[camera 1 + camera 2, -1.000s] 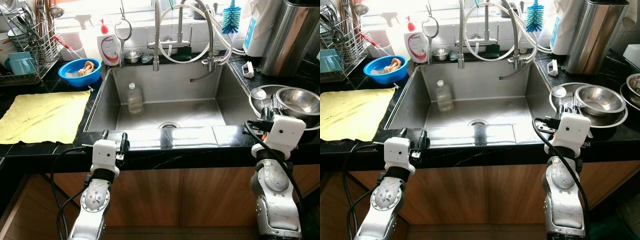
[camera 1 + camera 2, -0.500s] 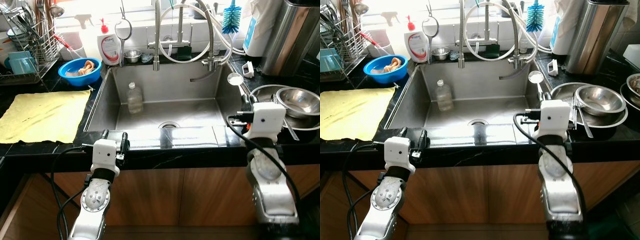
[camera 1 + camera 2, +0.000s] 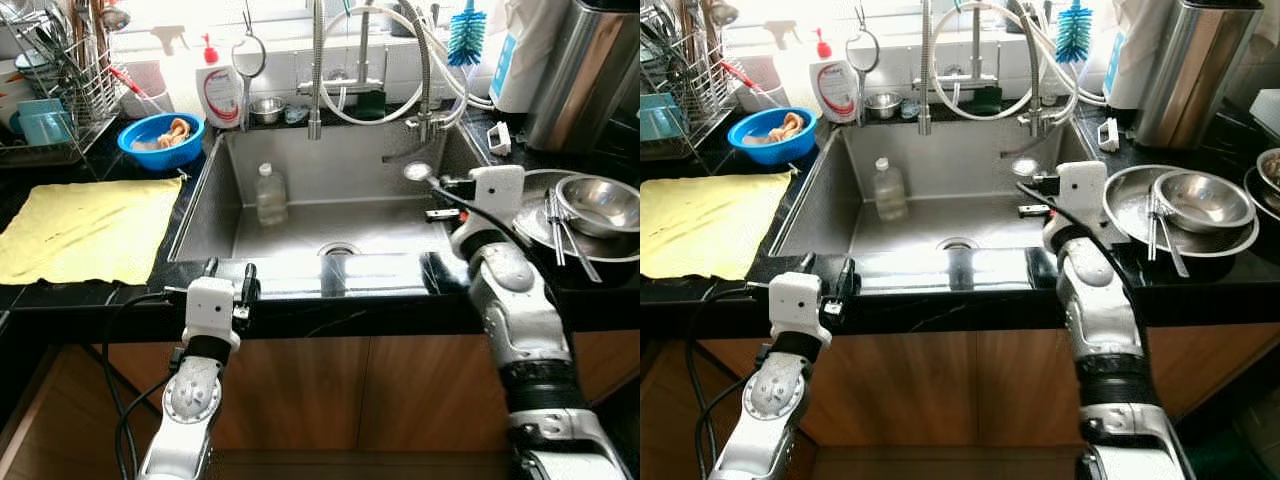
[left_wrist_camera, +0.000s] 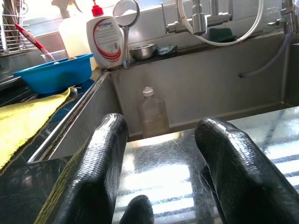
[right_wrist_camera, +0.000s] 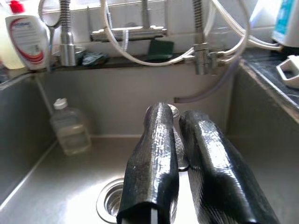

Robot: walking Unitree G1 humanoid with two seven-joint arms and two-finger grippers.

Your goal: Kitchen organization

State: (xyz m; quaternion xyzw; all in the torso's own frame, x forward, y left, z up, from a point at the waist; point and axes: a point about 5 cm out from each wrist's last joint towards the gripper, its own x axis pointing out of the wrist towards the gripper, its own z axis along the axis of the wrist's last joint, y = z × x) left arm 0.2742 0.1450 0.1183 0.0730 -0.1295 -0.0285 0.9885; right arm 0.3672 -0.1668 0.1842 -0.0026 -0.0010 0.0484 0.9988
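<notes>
Right gripper (image 3: 432, 184) clamped on a spoon (image 3: 416, 172) — carried over the sink (image 3: 300, 225) below it; next, lower and release. Left gripper (image 3: 228, 275) idle, fingers apart.

The sink (image 3: 330, 190) sits in the middle of the counter (image 3: 330, 300). A bottle (image 3: 269, 195) stands in its far left corner, the drain (image 3: 340, 250) near the middle. Behind it rise the taps (image 3: 316, 70). On the counter to the left lies a cloth (image 3: 90, 230), with a bowl (image 3: 160, 140) beyond it and a dish rack (image 3: 60, 80) at far left (a soap bottle (image 3: 222, 95) stands beside the bowl). To the right, metal bowls (image 3: 590, 205) rest on the counter.
</notes>
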